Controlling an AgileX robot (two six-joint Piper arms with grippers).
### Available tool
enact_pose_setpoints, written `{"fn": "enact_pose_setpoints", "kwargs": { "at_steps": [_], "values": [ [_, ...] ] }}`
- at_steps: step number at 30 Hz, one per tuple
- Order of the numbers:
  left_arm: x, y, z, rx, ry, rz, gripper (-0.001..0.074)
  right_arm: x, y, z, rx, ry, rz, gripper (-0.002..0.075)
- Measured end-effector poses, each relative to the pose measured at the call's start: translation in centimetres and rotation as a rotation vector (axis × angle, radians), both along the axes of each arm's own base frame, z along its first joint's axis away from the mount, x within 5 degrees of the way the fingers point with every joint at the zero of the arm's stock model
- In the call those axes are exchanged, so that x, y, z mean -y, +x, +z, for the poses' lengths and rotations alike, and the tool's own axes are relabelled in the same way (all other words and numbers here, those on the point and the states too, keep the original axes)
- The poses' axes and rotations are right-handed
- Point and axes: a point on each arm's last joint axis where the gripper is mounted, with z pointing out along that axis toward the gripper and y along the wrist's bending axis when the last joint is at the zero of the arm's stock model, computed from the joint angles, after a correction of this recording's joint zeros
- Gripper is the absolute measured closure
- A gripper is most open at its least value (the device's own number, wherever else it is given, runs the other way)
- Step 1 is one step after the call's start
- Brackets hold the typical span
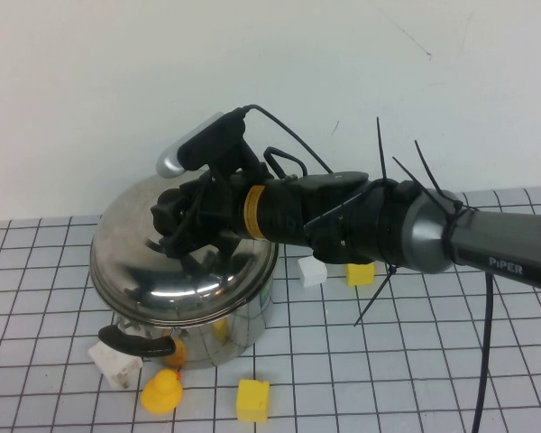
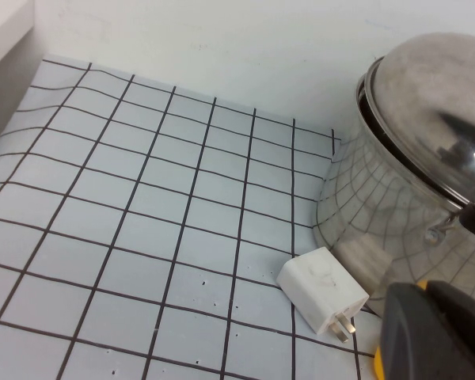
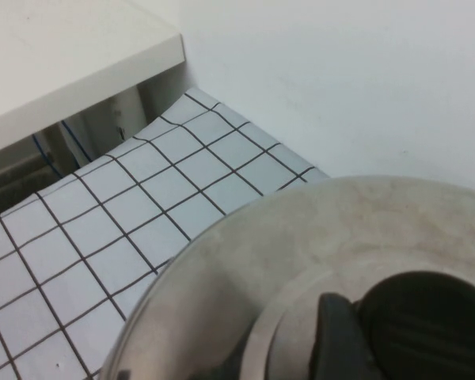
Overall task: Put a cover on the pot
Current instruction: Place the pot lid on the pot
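The shiny steel pot [image 1: 239, 329] with a black loop handle [image 1: 135, 341] stands at the left of the gridded mat. The domed steel lid [image 1: 162, 271] lies over its mouth, slightly tilted. My right gripper [image 1: 182, 225] reaches in from the right and is shut on the lid's black knob [image 3: 427, 324], with one finger [image 3: 340, 336] pressed against it. The pot's wall [image 2: 388, 214] and the lid [image 2: 435, 103] also show in the left wrist view. My left gripper [image 2: 435, 332] is raised beside the pot with its fingers together and nothing between them; it is out of the high view.
A white plug adapter [image 1: 113, 365] [image 2: 321, 297] and a yellow duck [image 1: 162, 392] lie by the pot's front. A yellow block [image 1: 252, 400] sits further front. A white block [image 1: 313, 271] and a yellow block [image 1: 361, 273] lie behind the right arm. A white wall stands behind.
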Motion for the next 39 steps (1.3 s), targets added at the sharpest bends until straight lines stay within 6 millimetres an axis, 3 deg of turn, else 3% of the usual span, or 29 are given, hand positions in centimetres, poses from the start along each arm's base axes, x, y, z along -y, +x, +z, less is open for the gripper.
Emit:
{"fn": "enact_pose_setpoints", "kwargs": {
  "at_steps": [39],
  "values": [
    [0.00, 0.00, 0.00, 0.000, 0.000, 0.000, 0.0738, 0.08, -0.04, -0.36, -0.047, -0.006, -0.016, 0.0369]
  ]
}}
